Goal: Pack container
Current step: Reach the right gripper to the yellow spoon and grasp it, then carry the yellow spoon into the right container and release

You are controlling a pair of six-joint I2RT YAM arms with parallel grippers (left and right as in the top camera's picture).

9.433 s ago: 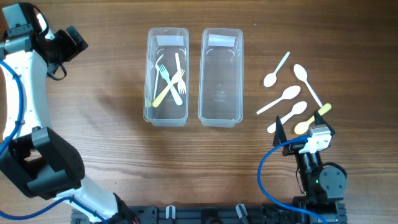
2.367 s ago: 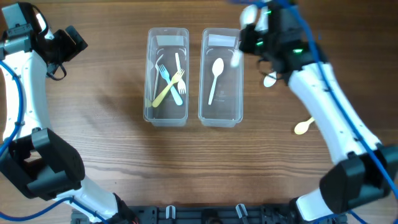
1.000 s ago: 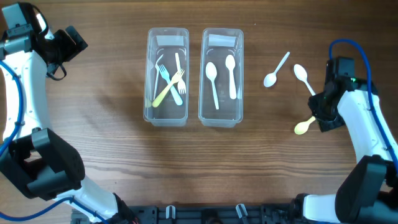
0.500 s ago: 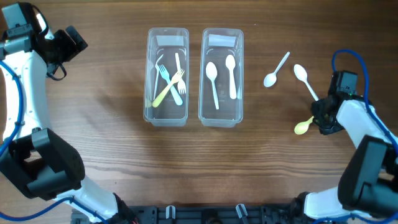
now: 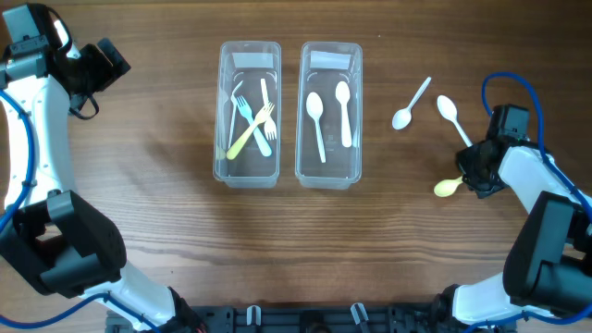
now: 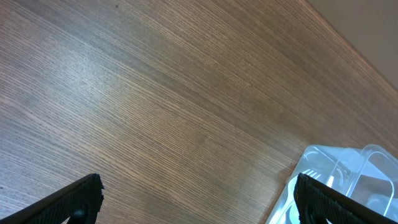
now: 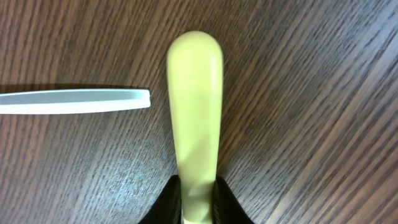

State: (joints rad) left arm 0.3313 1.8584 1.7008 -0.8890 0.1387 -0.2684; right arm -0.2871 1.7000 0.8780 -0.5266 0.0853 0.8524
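Overhead: on a wooden table (image 5: pixel 157 185), two clear containers stand side by side. The left container (image 5: pixel 248 178) holds forks (image 5: pixel 252 120); the right container (image 5: pixel 326 178) holds two white spoons (image 5: pixel 329 109). Well right of them, beside two loose spoons (image 5: pixel 450 113), the right gripper (image 5: pixel 474 174) is on a yellow spoon (image 5: pixel 448 188).

Left wrist: the left gripper (image 6: pixel 199 205) is spread wide over bare wood, with the left container (image 6: pixel 336 180) near its right finger.

Right wrist: the right gripper (image 7: pixel 196 205) pinches the yellow spoon (image 7: pixel 194 124).
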